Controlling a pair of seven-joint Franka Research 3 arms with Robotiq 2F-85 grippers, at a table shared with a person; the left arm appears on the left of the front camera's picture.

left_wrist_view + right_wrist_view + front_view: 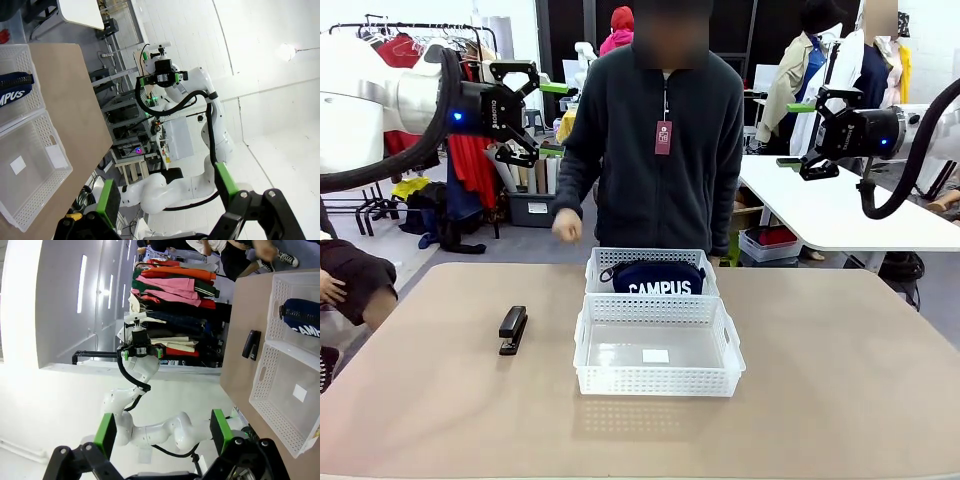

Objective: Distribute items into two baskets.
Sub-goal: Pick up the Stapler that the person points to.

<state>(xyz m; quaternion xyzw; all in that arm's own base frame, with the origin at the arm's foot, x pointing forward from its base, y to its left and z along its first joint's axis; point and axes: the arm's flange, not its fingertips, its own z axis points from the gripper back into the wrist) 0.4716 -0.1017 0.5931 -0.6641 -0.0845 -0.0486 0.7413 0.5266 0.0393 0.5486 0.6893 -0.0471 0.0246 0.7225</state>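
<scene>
**A:** Checking front view first. The pouch [657, 279] is already in the far basket [651, 254]. The near basket [656, 381] holds only a small white label. The stapler [512, 329] lies flat on the desk [840, 385], left of both baskets and well apart from them. My read: half done, stapler goes in the near basket next.

**B:** End effectors?

**A:** Left end effector [558, 120] and right end effector [795, 135] are both high over the desk, jaws apart, nothing held. The left one is on the stapler's side, so it's the natural pick. It needs to descend, set its jaws across the narrow body, then lift over the rim.

**B:** Clearance?

**A:** Bare desk all round the stapler. The person's hand [566, 228] hangs near the far basket, so watch it.

**B:** Left wrist view?

**A:** Own fingers [107, 197] are spread and empty. The baskets look butted together. Bare desk beside them runs out to the edge.

**B:** Right wrist view?

**A:** Fingers [220, 429] are spread and empty there too. There's a clear gap between the stapler and the basket walls. The near basket's top is unobstructed.
</scene>
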